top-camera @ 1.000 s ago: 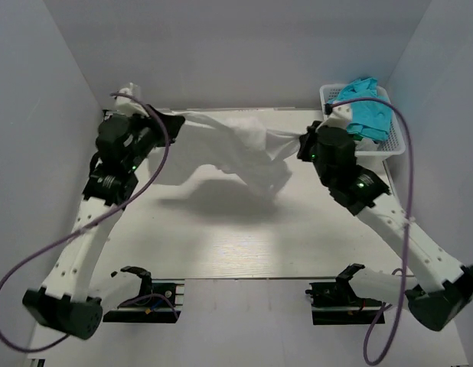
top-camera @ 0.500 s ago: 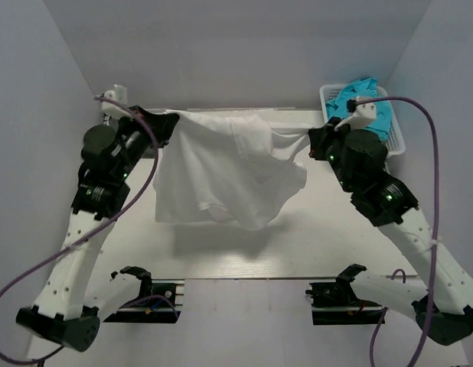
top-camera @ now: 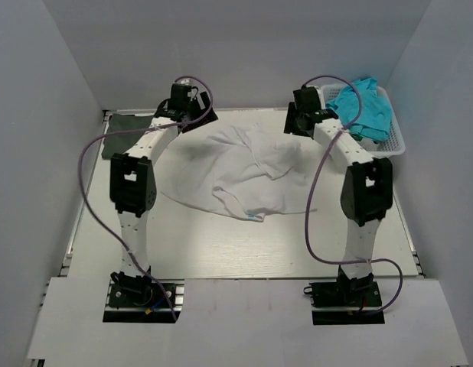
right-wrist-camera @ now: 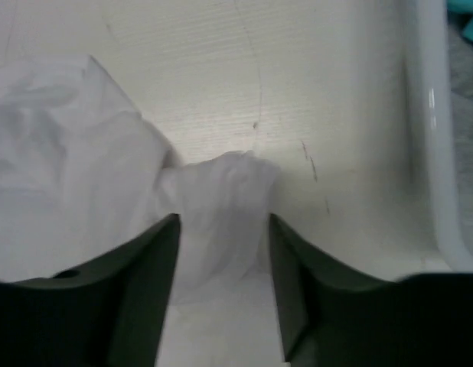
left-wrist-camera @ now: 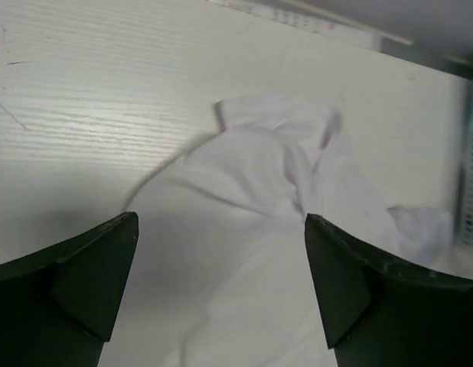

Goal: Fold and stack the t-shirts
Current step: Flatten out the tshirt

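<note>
across the middle and far half of the worktop [top-camera: 221, 245], a crumpled white cloth short-sleeved t-shirt [top-camera: 248, 172] is lying in a loose, wrinkled heap. at the far left corner a dark olive-green t-shirt [top-camera: 123, 136] is lying flat, just left of the left arm. at the far right corner a white plastic mesh basket [top-camera: 396, 144] is holding a bunched teal cloth [top-camera: 365, 111]. both arms are stretching out toward the far edge. left gripper [left-wrist-camera: 221, 229] is hovering over the far left part of the white shirt, jaws standing wide apart, nothing between them. right gripper [right-wrist-camera: 223, 229] is hanging low over the shirt's far right edge, near the basket wall, jaws standing partly apart, nothing in the gap.
</note>
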`<state>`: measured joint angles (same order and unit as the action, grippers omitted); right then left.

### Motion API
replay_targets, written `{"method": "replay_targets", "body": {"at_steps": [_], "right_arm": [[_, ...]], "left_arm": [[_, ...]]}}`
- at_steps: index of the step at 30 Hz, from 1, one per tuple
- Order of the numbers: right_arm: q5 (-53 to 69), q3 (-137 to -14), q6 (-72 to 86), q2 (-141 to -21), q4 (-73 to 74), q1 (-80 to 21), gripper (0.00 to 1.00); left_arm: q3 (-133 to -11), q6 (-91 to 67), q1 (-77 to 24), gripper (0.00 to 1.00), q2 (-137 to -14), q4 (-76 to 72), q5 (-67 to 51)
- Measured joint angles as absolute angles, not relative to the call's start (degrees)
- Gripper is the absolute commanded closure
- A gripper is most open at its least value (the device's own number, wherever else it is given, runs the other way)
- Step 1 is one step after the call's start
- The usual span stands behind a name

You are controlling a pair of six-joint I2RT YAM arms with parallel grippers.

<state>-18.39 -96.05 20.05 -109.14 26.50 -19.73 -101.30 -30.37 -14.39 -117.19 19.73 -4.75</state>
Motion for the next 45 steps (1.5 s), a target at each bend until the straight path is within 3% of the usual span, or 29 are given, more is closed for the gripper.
{"method": "replay_targets", "body": {"at_steps": [1,2,4,9,15,19,27,41,44,45], "right_arm": [[-17.54,-99.94,19.51,-113.10,27.59,-18.79,0.33],[-16.69,-103.24,19.00,-116.62,28.18,-17.96,0.19],[-15.42,-105.12,18.15,-119.35,29.61,-17.06,0.10],[-12.53,-94.15,17.10,-110.59,29.30,-17.39,0.10],[-9.52,-69.97,19.88,-89.19,27.24,-18.02,0.10],[-7.51,-59.13,22.85,-82.83,26.06,-18.00,0.10],[-4.19,-49.93,28.95,-79.64,25.65,-17.96,0.10],[-3.73,-48.53,36.10,-86.94,22.48,-17.89,0.14],[-4.36,-48.18,37.06,-88.42,22.15,-17.87,0.14],[-4.56,-48.25,37.36,-88.60,21.78,-17.82,0.14]], "left_arm": [[-107.00,-29.85,-14.31,0.00,-122.02,22.63,-4.58],[-112.57,-29.39,-14.31,0.00,-126.52,25.63,-4.43],[-116.62,-28.67,-14.24,0.00,-130.85,29.26,-3.73],[-99.98,-28.18,-14.50,0.00,-120.44,32.86,-2.33],[-73.82,-29.82,-15.18,0.00,-93.01,32.58,-2.35],[-68.03,-31.62,-15.35,0.00,-86.78,32.45,-2.09],[-62.50,-36.95,-15.33,0.00,-94.00,31.05,-2.70],[-61.69,-41.23,-15.33,0.17,-101.23,26.63,-2.79],[-61.84,-41.76,-15.33,0.30,-101.86,25.23,-3.03],[-61.98,-41.87,-15.31,0.41,-102.24,24.64,-3.18]]}}
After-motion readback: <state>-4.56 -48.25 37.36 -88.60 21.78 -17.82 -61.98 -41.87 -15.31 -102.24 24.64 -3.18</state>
